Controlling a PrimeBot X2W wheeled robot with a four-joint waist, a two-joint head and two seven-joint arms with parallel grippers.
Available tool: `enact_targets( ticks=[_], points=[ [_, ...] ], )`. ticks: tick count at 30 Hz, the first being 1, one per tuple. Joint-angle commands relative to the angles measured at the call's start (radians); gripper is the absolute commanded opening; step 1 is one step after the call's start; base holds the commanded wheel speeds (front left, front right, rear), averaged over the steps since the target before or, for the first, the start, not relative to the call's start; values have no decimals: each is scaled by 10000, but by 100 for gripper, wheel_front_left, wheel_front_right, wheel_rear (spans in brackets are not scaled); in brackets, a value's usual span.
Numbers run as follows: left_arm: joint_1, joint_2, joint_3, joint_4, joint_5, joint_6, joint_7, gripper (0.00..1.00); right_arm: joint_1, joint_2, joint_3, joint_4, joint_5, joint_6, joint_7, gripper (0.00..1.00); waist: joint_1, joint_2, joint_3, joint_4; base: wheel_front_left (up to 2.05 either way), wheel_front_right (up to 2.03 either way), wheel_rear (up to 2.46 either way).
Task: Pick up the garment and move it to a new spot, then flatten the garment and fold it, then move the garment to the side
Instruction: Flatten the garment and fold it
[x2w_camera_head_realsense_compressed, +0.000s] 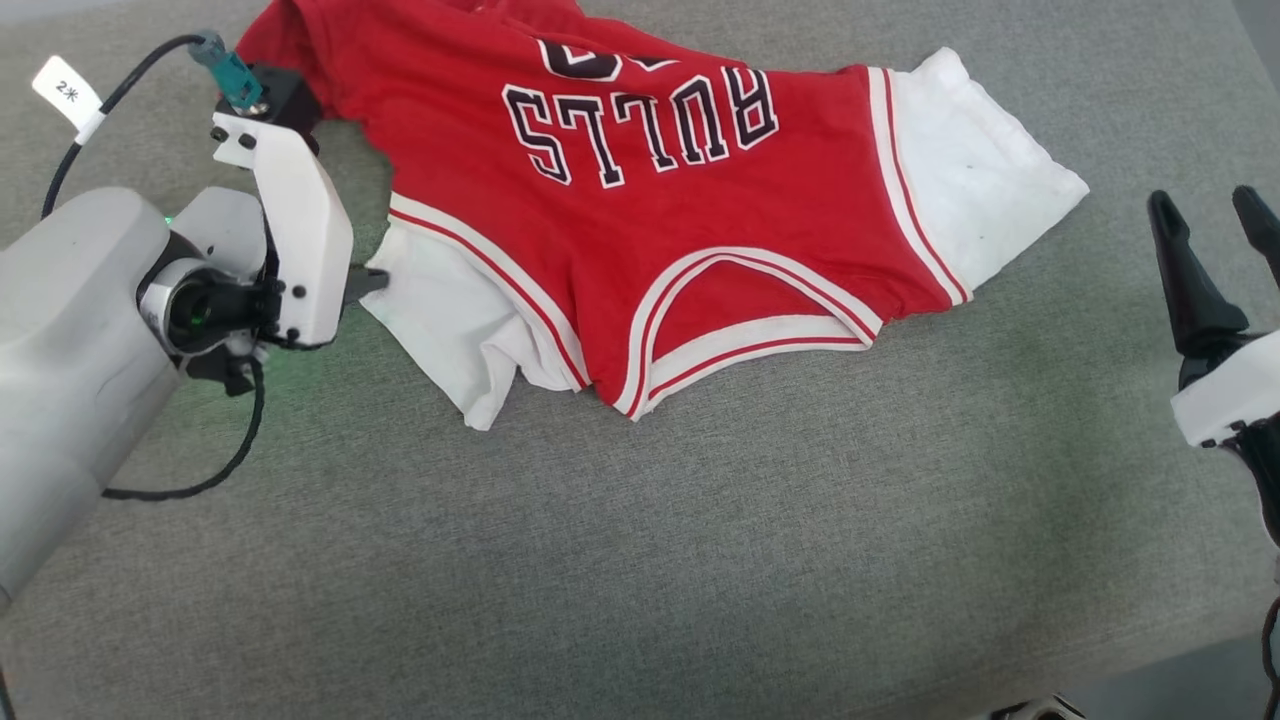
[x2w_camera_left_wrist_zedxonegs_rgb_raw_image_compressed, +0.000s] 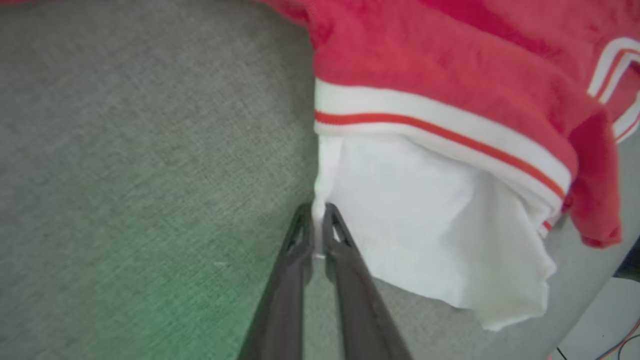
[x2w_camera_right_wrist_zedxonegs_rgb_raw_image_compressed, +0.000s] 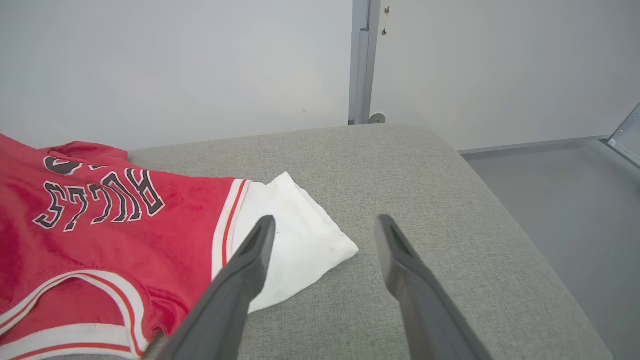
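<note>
The garment (x2w_camera_head_realsense_compressed: 690, 230), a red jersey shirt with white sleeves, striped trim and dark outlined letters, lies spread on the grey cushioned surface (x2w_camera_head_realsense_compressed: 640, 560), collar toward me. My left gripper (x2w_camera_head_realsense_compressed: 372, 282) is at the hem of the left white sleeve (x2w_camera_left_wrist_zedxonegs_rgb_raw_image_compressed: 430, 230); in the left wrist view the left gripper (x2w_camera_left_wrist_zedxonegs_rgb_raw_image_compressed: 318, 212) is shut on the garment, pinching the sleeve's edge fold between its tips. My right gripper (x2w_camera_head_realsense_compressed: 1207, 206) hovers open to the right of the other white sleeve (x2w_camera_head_realsense_compressed: 975, 190), apart from it. The right gripper (x2w_camera_right_wrist_zedxonegs_rgb_raw_image_compressed: 324, 222) holds nothing, that sleeve (x2w_camera_right_wrist_zedxonegs_rgb_raw_image_compressed: 290, 240) lying by its left finger.
A black cable (x2w_camera_head_realsense_compressed: 190, 480) loops under my left wrist. The grey surface ends in a rounded edge (x2w_camera_right_wrist_zedxonegs_rgb_raw_image_compressed: 510, 210) at the right, with floor beyond and a white wall (x2w_camera_right_wrist_zedxonegs_rgb_raw_image_compressed: 175, 65) behind. Bare cushion stretches in front of the garment.
</note>
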Motion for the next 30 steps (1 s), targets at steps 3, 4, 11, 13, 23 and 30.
enact_targets(
  ticks=[3,4,11,13,23,30],
  points=[
    [215,382,-108,197,62,20,130,0,112,83,-32,-65,-95,1,19,100,0,-1,-147,140,0,0,0],
    [150,558,-123,243,188,20,191,0,142,97,-21,-69,-108,1,32,100,0,-1,-193,175,0,0,0],
    [20,1587,-243,506,1046,21,194,0,263,157,-10,-83,-151,1,84,100,0,-1,-416,372,0,0,0],
    [71,1751,-258,652,1230,44,48,0,267,140,20,-94,-142,1,123,100,0,-1,-470,406,0,0,0],
    [635,1160,33,932,1194,31,-1745,100,512,-99,307,-273,-235,1,472,100,0,-1,-920,775,0,0,0],
    [1725,1016,515,599,1016,6,-4505,100,690,-736,1369,-329,-561,1,1060,100,0,-1,-1430,1336,0,0,0]
  ],
)
